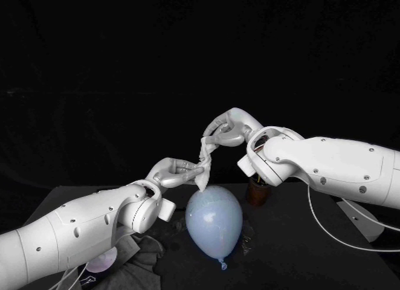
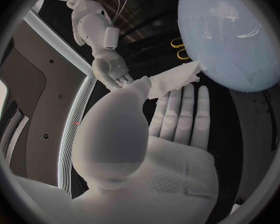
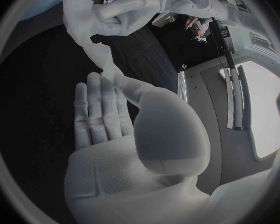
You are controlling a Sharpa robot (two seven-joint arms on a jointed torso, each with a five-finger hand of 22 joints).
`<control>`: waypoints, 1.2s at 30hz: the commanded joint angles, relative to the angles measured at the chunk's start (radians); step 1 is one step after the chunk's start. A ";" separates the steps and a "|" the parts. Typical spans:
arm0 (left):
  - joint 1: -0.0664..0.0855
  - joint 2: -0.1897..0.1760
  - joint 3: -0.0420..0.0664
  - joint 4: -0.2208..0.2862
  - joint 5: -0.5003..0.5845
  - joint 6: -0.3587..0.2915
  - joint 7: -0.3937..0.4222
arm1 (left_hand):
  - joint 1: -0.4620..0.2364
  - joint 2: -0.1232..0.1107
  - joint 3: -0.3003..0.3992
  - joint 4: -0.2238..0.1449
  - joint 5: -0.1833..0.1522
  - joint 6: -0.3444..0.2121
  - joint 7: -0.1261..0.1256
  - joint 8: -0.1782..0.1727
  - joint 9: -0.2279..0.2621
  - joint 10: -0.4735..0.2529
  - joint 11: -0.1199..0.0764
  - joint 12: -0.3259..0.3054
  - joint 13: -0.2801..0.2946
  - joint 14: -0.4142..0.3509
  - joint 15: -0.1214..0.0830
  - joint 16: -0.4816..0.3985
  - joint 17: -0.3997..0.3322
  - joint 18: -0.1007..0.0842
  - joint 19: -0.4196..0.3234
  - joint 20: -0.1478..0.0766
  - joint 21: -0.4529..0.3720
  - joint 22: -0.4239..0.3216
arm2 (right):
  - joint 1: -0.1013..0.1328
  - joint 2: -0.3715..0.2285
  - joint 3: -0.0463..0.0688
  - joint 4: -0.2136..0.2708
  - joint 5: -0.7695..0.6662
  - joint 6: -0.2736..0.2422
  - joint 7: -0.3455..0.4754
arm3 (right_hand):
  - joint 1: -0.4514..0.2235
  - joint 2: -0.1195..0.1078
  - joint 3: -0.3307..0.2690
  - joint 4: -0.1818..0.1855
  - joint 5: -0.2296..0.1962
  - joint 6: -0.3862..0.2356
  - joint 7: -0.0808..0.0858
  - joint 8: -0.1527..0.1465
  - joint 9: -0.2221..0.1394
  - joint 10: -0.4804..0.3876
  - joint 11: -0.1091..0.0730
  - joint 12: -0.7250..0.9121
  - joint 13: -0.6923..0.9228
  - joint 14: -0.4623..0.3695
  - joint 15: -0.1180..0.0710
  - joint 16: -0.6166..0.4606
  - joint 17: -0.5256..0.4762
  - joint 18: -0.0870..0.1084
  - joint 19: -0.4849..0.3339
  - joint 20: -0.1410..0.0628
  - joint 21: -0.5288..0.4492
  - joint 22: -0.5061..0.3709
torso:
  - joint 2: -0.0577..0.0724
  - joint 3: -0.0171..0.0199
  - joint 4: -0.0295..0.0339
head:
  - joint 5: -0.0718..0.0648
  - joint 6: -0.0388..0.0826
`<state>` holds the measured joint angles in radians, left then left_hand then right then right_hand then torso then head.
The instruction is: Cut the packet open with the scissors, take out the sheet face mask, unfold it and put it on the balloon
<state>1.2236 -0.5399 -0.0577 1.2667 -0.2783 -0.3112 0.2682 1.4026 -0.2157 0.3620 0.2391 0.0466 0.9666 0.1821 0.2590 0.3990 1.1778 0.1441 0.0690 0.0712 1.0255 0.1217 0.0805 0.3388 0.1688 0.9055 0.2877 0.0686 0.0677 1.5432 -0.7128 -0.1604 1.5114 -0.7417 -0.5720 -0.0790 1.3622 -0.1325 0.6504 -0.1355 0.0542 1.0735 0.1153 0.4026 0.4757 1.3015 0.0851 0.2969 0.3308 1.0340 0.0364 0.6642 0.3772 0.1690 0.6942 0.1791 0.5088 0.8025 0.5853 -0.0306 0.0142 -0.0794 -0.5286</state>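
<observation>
Fingers [image 1: 184, 179] pinching crumpled mask [image 1: 205, 158], smooth oval balloon [image 1: 215, 220]

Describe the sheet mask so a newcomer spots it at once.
Find the pale blue balloon in the middle of the black table. Right above it, the left hand and the right hand each pinch one end of a white strip: the mask. It alone is limp, crumpled and held in the air.
</observation>
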 commanded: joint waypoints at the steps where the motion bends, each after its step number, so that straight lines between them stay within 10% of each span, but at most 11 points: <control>1: 0.002 0.001 0.002 0.002 0.029 0.017 0.021 | 0.007 0.022 0.005 0.008 0.001 0.005 -0.003 -0.004 -0.003 -0.001 -0.008 0.006 0.001 0.002 -0.003 0.004 0.002 0.007 -0.008 0.001 -0.002 -0.001 | 0.000 0.000 0.001 -0.003 -0.008 0.000 0.008 | 0.014 0.008 0.006 -0.003 0.003 0.002 0.003 0.004 0.001 0.033 -0.036 0.003 0.001 -0.001 -0.005 -0.004 0.001 0.010 -0.008 0.000 0.003 0.001 | 0.000 0.0001 0.0001 | -0.001 0.001; 9: 0.002 -0.004 0.002 0.000 0.052 0.024 0.035 | 0.011 0.161 0.047 0.051 0.001 0.000 -0.007 -0.014 -0.012 -0.009 -0.008 0.002 -0.002 -0.006 -0.001 0.002 0.005 0.003 -0.021 0.002 -0.004 -0.002 | 0.000 -0.002 0.001 -0.011 -0.022 -0.001 0.004 | 0.014 0.009 0.006 -0.003 0.003 0.002 0.003 0.004 0.002 0.034 -0.036 0.002 0.002 -0.001 -0.005 -0.004 0.001 0.011 -0.008 0.000 0.003 0.002 | 0.000 0.0001 -0.0005 | -0.004 0.005; 15: 0.001 -0.007 0.002 -0.001 0.059 0.028 0.038 | 0.041 0.201 0.074 0.042 0.001 -0.003 -0.011 -0.012 -0.011 -0.008 -0.011 0.002 -0.002 -0.008 -0.003 0.002 0.006 0.002 -0.026 0.002 -0.003 -0.001 | 0.000 -0.004 0.001 -0.015 -0.026 -0.001 0.001 | 0.014 0.009 0.006 -0.003 0.003 0.002 0.003 0.004 0.002 0.034 -0.036 0.002 0.002 -0.001 -0.005 -0.004 0.001 0.011 -0.008 0.000 0.003 0.002 | 0.000 0.0002 0.0000 | -0.004 0.007; 36: 0.001 -0.005 0.002 0.000 0.068 -0.040 0.047 | 0.149 0.137 0.149 -0.095 0.002 0.039 -0.030 0.062 0.045 0.075 -0.039 0.017 0.002 0.040 -0.024 0.024 0.019 0.013 0.002 -0.004 0.012 0.005 | -0.002 -0.008 0.000 -0.004 -0.028 0.007 0.002 | 0.015 0.009 0.006 -0.004 0.003 0.002 0.003 0.004 0.002 0.034 -0.036 0.002 0.003 -0.001 -0.005 -0.004 0.002 0.011 -0.008 0.000 0.003 0.004 | 0.000 0.0002 -0.0001 | 0.001 0.000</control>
<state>1.2236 -0.5471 -0.0577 1.2652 -0.2211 -0.3198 0.2915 1.5466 -0.0753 0.4780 0.1745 0.0418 0.9989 0.1504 0.3147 0.4190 1.2465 0.1060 0.0808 0.0723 1.0581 0.0966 0.1006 0.3560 0.1618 0.8999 0.2839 0.0773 0.0713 1.5415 -0.7200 -0.1607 1.5054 -0.7557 -0.5717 -0.0815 1.3622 -0.1325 0.6526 -0.1382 0.0514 1.0704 0.1153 0.4020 0.4768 1.3034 0.0868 0.2932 0.3338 1.0344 0.0355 0.6642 0.3778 0.1612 0.6943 0.1791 0.5081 0.8052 0.5853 -0.0302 0.0138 -0.0792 -0.5280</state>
